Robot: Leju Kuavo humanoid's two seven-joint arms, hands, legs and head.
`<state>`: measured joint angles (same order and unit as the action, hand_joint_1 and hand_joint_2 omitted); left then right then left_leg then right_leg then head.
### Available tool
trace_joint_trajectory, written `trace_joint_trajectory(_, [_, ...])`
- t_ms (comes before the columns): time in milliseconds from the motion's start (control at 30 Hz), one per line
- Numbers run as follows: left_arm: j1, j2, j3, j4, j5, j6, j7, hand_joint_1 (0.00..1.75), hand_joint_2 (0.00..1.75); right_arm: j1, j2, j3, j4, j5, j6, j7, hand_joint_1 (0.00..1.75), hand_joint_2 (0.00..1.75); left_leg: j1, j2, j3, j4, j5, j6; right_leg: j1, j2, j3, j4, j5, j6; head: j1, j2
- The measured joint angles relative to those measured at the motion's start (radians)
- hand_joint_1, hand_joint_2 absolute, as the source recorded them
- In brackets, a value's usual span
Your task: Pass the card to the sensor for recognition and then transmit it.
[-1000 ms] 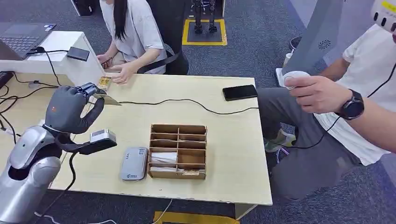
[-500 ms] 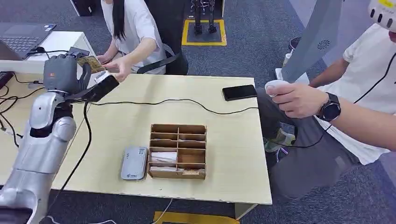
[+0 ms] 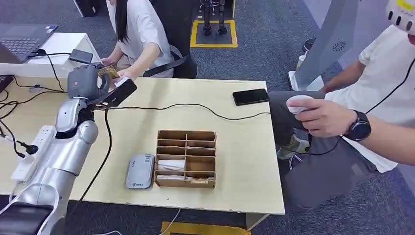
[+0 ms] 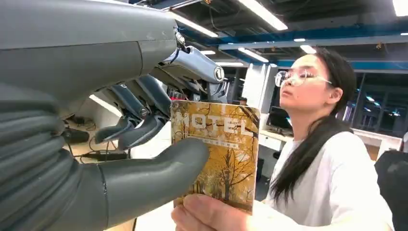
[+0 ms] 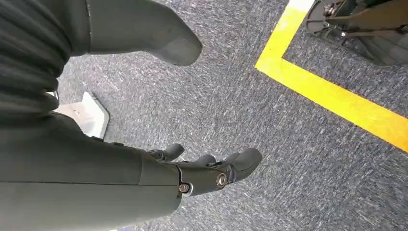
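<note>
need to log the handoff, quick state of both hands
Left hand: holds the hotel card between thumb and fingers; a person's hand grips its lower edge.
Right hand: open, holding nothing, hanging over the carpet.

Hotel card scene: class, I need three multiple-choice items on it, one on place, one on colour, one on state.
1. Where does the black phone lie?
A. on the table's far right part
B. inside the wooden organizer
C. on the floor

2. What colour is the floor line under the right hand?
A. red
B. yellow
C. white

3. What is the left hand doing?
A. hanging empty
B. pressing the card reader
C. holding the hotel card

Answers: 1 A, the black phone rests on the table. 2 B, yellow by the right hand. 3 C, the left hand grips the hotel card, and a person's hand touches its edge.
</note>
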<state>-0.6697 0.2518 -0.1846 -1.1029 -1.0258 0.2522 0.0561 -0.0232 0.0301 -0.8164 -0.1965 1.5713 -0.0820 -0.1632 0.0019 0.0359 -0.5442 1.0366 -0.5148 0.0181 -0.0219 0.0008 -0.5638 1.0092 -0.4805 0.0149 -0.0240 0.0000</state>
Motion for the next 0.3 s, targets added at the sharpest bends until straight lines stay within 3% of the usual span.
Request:
trace_joint_trajectory(167, [0.006,0.005,0.0,0.01,-0.014,0.014,-0.021,0.0,1.75,0.0,0.0,0.0,0.0,-0.002,-0.004,-0.011,0.0,1.75,0.0,0.0,-0.001,0.0,0.0,0.0,0.0,0.0,0.0,0.0,0.0,0.0,0.0,0.0])
trace_joint_trajectory(300, [0.066,0.053,0.005,-0.008,-0.007,0.108,-0.039,0.0,1.75,0.004,0.0,0.0,0.0,-0.011,-0.005,-0.007,0.0,1.75,0.0,0.001,-0.001,-0.001,0.0,0.0,0.0,0.001,0.0,0.0,0.0,0.0,0.0,0.0])
